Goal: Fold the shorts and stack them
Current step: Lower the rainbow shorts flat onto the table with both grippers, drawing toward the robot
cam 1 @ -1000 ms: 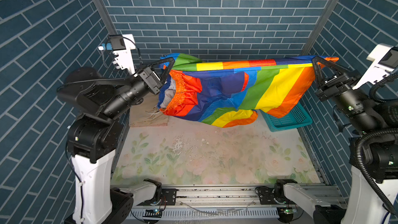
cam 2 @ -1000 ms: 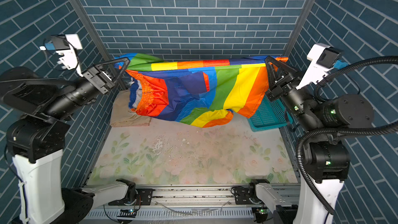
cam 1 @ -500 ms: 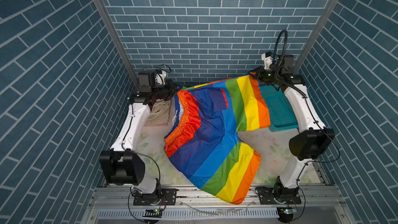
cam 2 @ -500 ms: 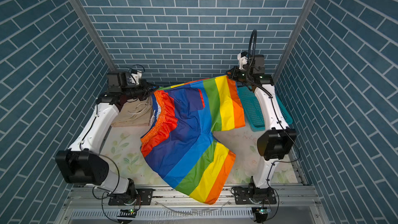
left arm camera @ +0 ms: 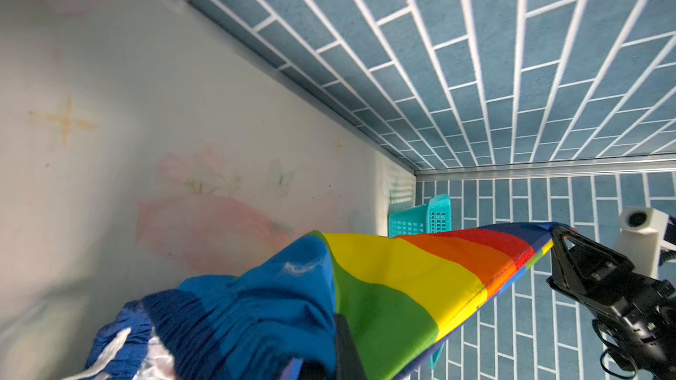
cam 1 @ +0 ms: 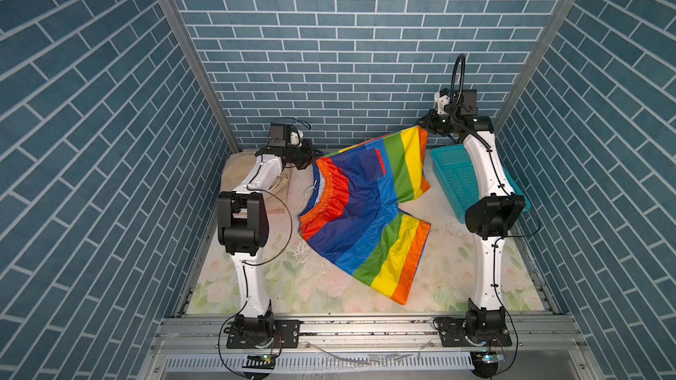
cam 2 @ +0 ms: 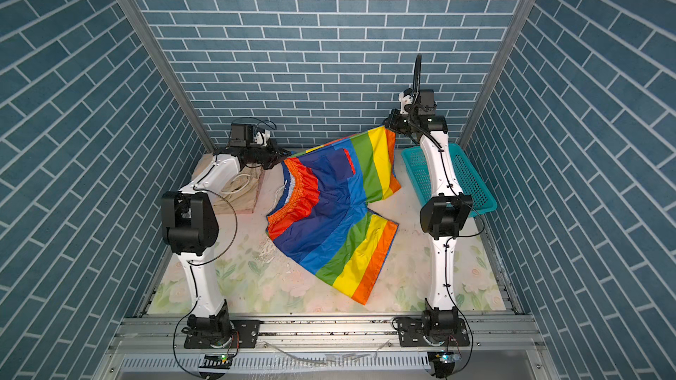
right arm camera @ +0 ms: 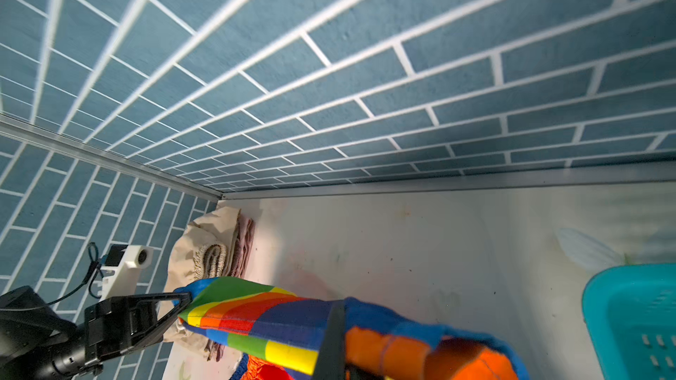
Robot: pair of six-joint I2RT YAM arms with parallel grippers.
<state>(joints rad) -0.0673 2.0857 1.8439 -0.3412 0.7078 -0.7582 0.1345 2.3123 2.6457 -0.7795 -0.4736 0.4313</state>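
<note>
Top views both show us holding the rainbow shorts (cam 1: 365, 221) up at the back, left gripper (cam 1: 315, 155) and right gripper (cam 1: 421, 126) each clamped tight on a corner, rest draped on the table (cam 1: 292, 286).

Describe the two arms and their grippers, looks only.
The left arm and right arm have white links, black boxy elbow joints and thin black cables. The left gripper and right gripper are black with triangular open-frame fingers.

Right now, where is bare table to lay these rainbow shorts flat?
Bare mat: the near strip between the arm bases, and right of the rainbow shorts, this side of the teal basket. Crowded: beige shorts fill the far left corner; the rainbow shorts drape the middle.
</note>
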